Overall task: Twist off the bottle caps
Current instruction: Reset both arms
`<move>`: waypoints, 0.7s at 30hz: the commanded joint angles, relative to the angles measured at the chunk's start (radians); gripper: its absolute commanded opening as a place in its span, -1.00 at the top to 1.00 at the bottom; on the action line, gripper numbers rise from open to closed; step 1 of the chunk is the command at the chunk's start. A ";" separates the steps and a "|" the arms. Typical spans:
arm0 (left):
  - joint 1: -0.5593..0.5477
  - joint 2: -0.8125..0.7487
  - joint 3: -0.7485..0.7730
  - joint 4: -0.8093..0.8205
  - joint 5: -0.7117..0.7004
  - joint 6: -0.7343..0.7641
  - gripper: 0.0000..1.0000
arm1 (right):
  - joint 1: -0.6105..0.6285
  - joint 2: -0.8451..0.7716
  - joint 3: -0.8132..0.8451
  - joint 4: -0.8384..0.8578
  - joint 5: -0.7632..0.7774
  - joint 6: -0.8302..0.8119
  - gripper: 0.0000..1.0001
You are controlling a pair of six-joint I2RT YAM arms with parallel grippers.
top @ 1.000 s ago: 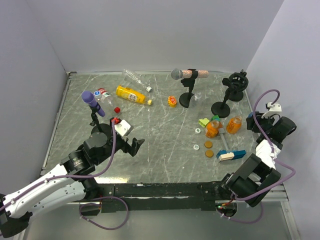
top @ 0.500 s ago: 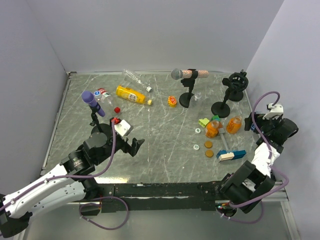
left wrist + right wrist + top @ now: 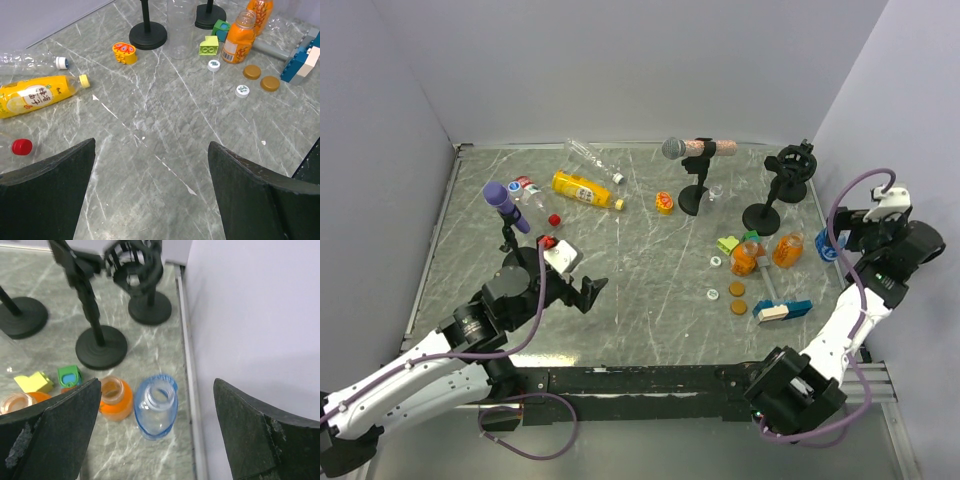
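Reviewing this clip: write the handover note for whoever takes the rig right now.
Left gripper open, empty.
Right gripper open, empty, above the uncapped, upright blue-tinted bottle.
Done: both orange bottles open, their brown caps loose nearby.
To do: yellow bottle and clear bottle, lying at the far left, both capped.

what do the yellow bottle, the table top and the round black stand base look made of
The yellow bottle looks like thin glossy plastic: bright highlights, printed label. The table top reads as grey-green marble or a marble-print laminate, smooth and white-veined; which one is unclear. The round stand base is dull black, probably painted metal or plastic.
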 commanded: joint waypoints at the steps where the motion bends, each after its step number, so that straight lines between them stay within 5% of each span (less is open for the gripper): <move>1: 0.005 -0.019 0.006 0.028 0.007 0.007 -0.93 | -0.006 -0.040 0.141 -0.186 -0.091 -0.060 -0.98; 10: 0.097 0.002 0.029 0.059 0.050 -0.071 -0.93 | 0.041 -0.014 0.388 -0.680 -0.467 -0.200 -0.98; 21: 0.258 0.077 0.168 -0.018 0.208 -0.283 -0.93 | 0.662 -0.054 0.394 -0.656 -0.194 0.016 -0.98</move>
